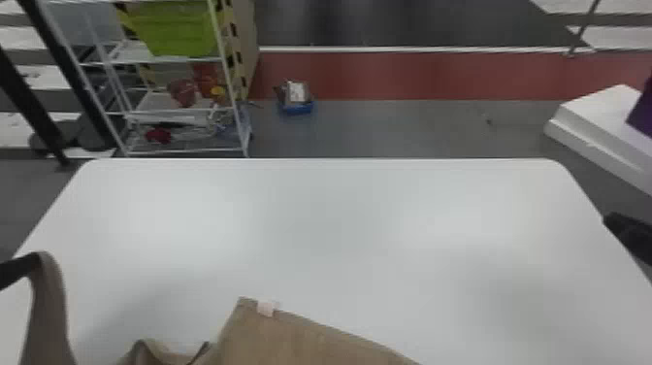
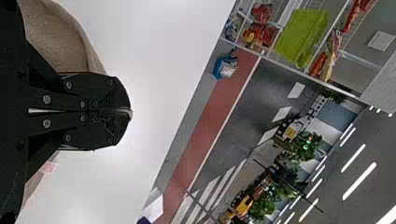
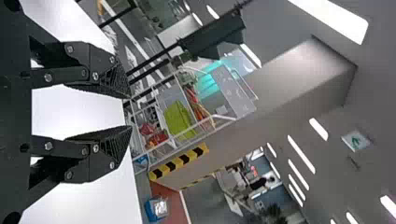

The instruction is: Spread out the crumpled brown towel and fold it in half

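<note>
At the head view's left edge, my left gripper [image 1: 30,266] is shut on a part of the brown towel [image 1: 301,340], which hangs down from it in a narrow fold. The rest of the towel lies rumpled at the front edge, one corner with a pale tag pointing away. In the left wrist view the left gripper [image 2: 130,112] has its fingers together, with towel [image 2: 56,35] beside and behind them. My right gripper [image 1: 610,221] is at the head view's right edge, away from the towel. In the right wrist view the right gripper [image 3: 130,112] stands open, nothing between its fingers.
The white table [image 1: 339,218] has its far edge across the view. Beyond it stand a wire shelf [image 1: 179,111] with a green bin [image 1: 174,29], a blue box [image 1: 296,104] on the floor, and a white block [image 1: 596,131] at the right.
</note>
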{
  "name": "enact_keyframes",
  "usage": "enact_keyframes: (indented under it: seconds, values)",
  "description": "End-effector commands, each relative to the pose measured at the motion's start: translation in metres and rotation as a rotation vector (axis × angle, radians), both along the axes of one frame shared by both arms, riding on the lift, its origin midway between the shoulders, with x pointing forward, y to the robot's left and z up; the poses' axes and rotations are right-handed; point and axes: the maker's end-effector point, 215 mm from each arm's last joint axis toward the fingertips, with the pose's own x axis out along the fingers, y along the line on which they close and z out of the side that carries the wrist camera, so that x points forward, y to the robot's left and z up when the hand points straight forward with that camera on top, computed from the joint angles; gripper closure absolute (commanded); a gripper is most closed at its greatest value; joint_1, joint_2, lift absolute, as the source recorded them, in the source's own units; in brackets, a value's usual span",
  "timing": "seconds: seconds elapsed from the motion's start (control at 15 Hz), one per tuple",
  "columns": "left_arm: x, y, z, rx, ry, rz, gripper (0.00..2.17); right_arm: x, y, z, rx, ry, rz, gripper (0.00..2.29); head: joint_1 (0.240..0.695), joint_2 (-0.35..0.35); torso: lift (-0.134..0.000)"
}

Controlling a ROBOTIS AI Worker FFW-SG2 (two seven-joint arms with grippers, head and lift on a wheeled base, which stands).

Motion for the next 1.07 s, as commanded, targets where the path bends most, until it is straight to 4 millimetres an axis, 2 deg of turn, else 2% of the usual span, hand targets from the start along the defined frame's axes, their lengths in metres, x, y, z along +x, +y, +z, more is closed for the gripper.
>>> enact_keyframes:
  seconds: [0.0,0.07,0.2,0.27,0.4,0.47,0.53,0.67,0.73,0.87,1.0]
  values:
    - [-0.001,-0.003,-0.003,-0.012,0.004,-0.008,1.33,0.017,0.102,0.005,-0.191,-0.074,0.105,0.15,0.695,0.105,-0.124]
    - [-0.002,-0.004,-0.003,-0.014,0.004,-0.012,1.33,0.023,0.139,-0.002,-0.261,-0.086,0.126,0.18,0.695,0.185,-0.124]
    - [-0.004,-0.008,-0.004,-0.023,0.006,-0.022,1.33,0.030,0.219,-0.017,-0.378,-0.112,0.180,0.22,0.695,0.279,-0.124]
    - [-0.004,-0.008,-0.005,-0.023,0.008,-0.025,1.33,0.027,0.250,-0.023,-0.412,-0.124,0.214,0.25,0.695,0.328,-0.124]
    - [-0.004,-0.010,-0.005,-0.023,0.009,-0.029,1.33,0.012,0.313,-0.044,-0.482,-0.140,0.307,0.34,0.695,0.350,-0.124]
    - [-0.004,-0.011,-0.005,-0.024,0.010,-0.031,1.33,0.005,0.334,-0.056,-0.530,-0.141,0.344,0.34,0.695,0.350,-0.124]
    - [-0.004,-0.012,-0.004,-0.020,0.008,-0.034,1.33,-0.002,0.351,-0.069,-0.584,-0.141,0.370,0.35,0.695,0.350,-0.124]
    - [-0.002,-0.015,-0.005,-0.014,0.012,-0.040,1.33,-0.006,0.372,-0.091,-0.658,-0.130,0.406,0.41,0.695,0.350,-0.124]
    - [-0.002,-0.016,-0.006,-0.014,0.016,-0.044,1.33,-0.006,0.380,-0.104,-0.677,-0.105,0.431,0.41,0.695,0.350,-0.124]
    - [-0.001,-0.018,-0.008,-0.003,0.024,-0.048,1.33,-0.005,0.385,-0.146,-0.737,0.056,0.470,0.41,0.695,0.350,-0.124]
    - [-0.003,-0.020,-0.008,0.004,0.027,-0.050,1.33,-0.007,0.403,-0.160,-0.769,0.107,0.516,0.41,0.695,0.350,-0.124]
